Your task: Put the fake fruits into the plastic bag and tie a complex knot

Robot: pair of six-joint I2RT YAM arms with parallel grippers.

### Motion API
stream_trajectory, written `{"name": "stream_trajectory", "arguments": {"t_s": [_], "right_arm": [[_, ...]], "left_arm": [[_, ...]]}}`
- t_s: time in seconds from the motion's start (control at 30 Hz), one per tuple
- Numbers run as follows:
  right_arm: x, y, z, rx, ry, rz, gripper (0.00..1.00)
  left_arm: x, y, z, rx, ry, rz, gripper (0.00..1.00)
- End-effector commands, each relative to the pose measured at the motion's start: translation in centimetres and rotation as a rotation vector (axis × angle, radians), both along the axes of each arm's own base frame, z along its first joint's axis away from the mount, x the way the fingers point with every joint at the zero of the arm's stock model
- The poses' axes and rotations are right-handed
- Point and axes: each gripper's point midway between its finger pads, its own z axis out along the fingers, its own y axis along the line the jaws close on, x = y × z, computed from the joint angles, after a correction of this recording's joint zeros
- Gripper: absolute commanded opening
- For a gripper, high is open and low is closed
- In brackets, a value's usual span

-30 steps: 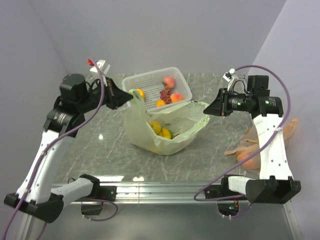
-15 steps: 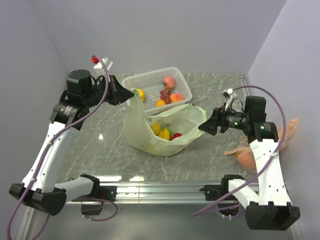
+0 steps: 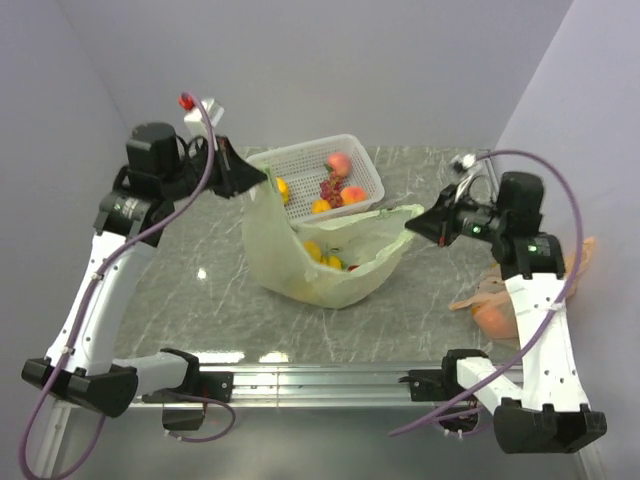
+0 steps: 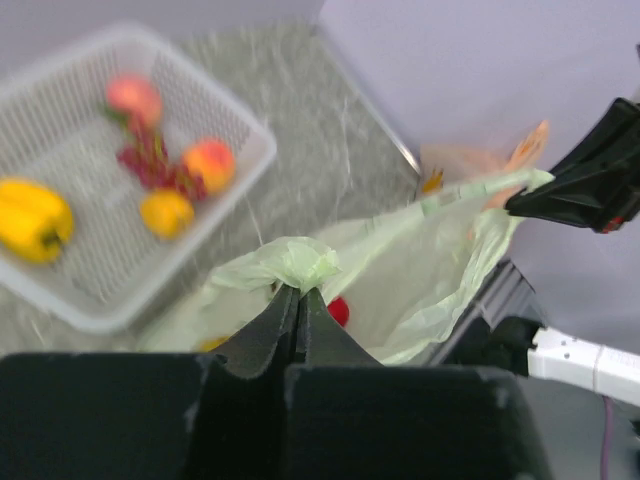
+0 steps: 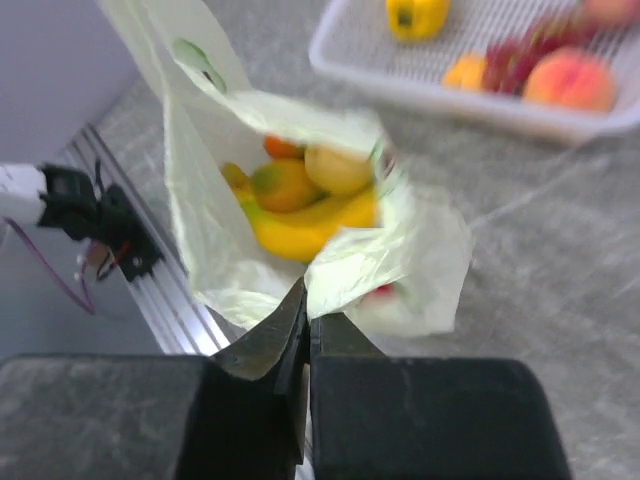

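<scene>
The pale green plastic bag stands on the table with its mouth pulled wide between both arms. My left gripper is shut on the bag's bunched left handle, held up over the basket's near corner. My right gripper is shut on the bag's right rim. Inside the bag lie fake fruits: a yellow banana bunch, an orange-green mango, a lemon and a red apple. No knot shows.
A white lattice basket behind the bag holds two peaches, grapes, an orange fruit and a yellow pepper. A peach-orange bag lies at the right edge under my right arm. Walls close in on both sides.
My right gripper dipped toward the bag, opened, and shut on its right rim. My left gripper shifted its handle slightly.
</scene>
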Motion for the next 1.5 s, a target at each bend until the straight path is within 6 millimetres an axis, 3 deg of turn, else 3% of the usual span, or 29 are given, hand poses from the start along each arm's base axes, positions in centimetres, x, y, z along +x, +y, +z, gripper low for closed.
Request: {"name": "stream_trajectory", "arguments": {"t_s": [0.0, 0.03, 0.07, 0.13, 0.3, 0.5, 0.73, 0.77, 0.8, 0.83, 0.87, 0.9, 0.97, 1.0, 1.03, 1.1, 1.13, 1.17, 1.27, 1.3, 1.4, 1.47], "right_arm": [[-1.9, -0.1, 9.6, 0.09, -0.181, -0.019, 0.0], [-2.5, -0.1, 12.1, 0.099, -0.234, -0.022, 0.0], [-2.9, 0.0, 12.9, 0.117, -0.232, -0.027, 0.0], [-3.2, 0.1, 13.5, 0.13, -0.236, -0.03, 0.0], [-2.1, -0.4, 10.8, 0.115, -0.162, -0.067, 0.0], [-1.1, -0.8, 9.0, 0.093, -0.135, -0.084, 0.0], [0.2, -1.2, 6.4, 0.065, -0.097, -0.09, 0.0], [0.1, -1.1, 6.5, 0.07, -0.096, -0.087, 0.0], [0.2, -1.0, 6.8, 0.075, -0.105, -0.084, 0.0], [0.0, -0.9, 7.0, 0.084, -0.106, -0.073, 0.0], [0.1, -0.8, 7.1, 0.087, -0.105, -0.071, 0.0], [0.0, -0.8, 7.1, 0.09, -0.1, -0.065, 0.0], [-0.1, -0.8, 7.3, 0.085, -0.103, -0.06, 0.0], [-0.4, -0.7, 7.3, 0.081, -0.098, -0.055, 0.0], [-0.5, -0.8, 7.2, 0.076, -0.099, -0.054, 0.0], [-1.0, -0.7, 7.2, 0.065, -0.105, -0.048, 0.0], [-1.2, -0.7, 7.2, 0.062, -0.101, -0.048, 0.0], [-1.5, -0.8, 7.2, 0.06, -0.102, -0.054, 0.0], [-2.2, -1.0, 6.8, 0.027, -0.127, -0.055, 0.0], [-2.2, -1.1, 6.4, 0.024, -0.119, -0.059, 0.0], [-2.6, -1.2, 6.0, 0.009, -0.117, -0.062, 0.0], [-2.8, -1.2, 5.9, -0.004, -0.126, -0.058, 0.0]], "left_arm": [[-1.6, 0.8, 8.9, 0.036, -0.329, -0.052, 0.0], [-2.6, 1.0, 10.5, 0.043, -0.383, -0.064, 0.0], [-2.8, 1.1, 10.4, 0.064, -0.393, -0.07, 0.0], [-3.6, 1.5, 8.0, 0.127, -0.35, -0.096, 0.0], [-4.9, 2.1, 2.5, 0.187, -0.259, -0.115, 0.0], [-4.1, 3.8, 1.2, 0.256, -0.242, -0.02, 0.0], [-2.9, 3.4, -0.1, 0.297, -0.214, -0.053, 0.0], [-2.8, 3.3, 0.4, 0.324, -0.255, -0.085, 0.08], [-3.5, 2.9, 2.7, 0.327, -0.337, -0.14, 0.16], [-3.1, 2.2, 3.3, 0.321, -0.353, -0.181, 0.28], [-3.3, 1.7, 4.2, 0.334, -0.413, -0.241, 0.55], [-5.4, 0.4, 6.8, 0.285, -0.507, -0.365, 0.68], [-5.5, -0.7, 6.7, 0.28, -0.532, -0.471, 0.91], [-6.1, -1.4, 8.0, 0.269, -0.576, -0.507, 0.94], [-5.2, -2.2, 7.3, 0.269, -0.543, -0.535, 0.95], [-5.3, -3.7, 7.7, 0.262, -0.567, -0.588, 0.96], [-4.0, -4.6, 7.0, 0.277, -0.55, -0.572, 0.96], [-3.9, -5.6, 6.6, 0.273, -0.527, -0.581, 0.96], [-5.1, -9.7, 2.8, 0.3, -0.448, -0.7, 0.96], [-6.3, -11.3, 1.6, 0.301, -0.427, -0.764, 0.96], [-6.6, -14.2, -2.4, 0.334, -0.329, -0.841, 0.96], [-6.6, -15.4, -3.3, 0.331, -0.291, -0.853, 0.96]]}}
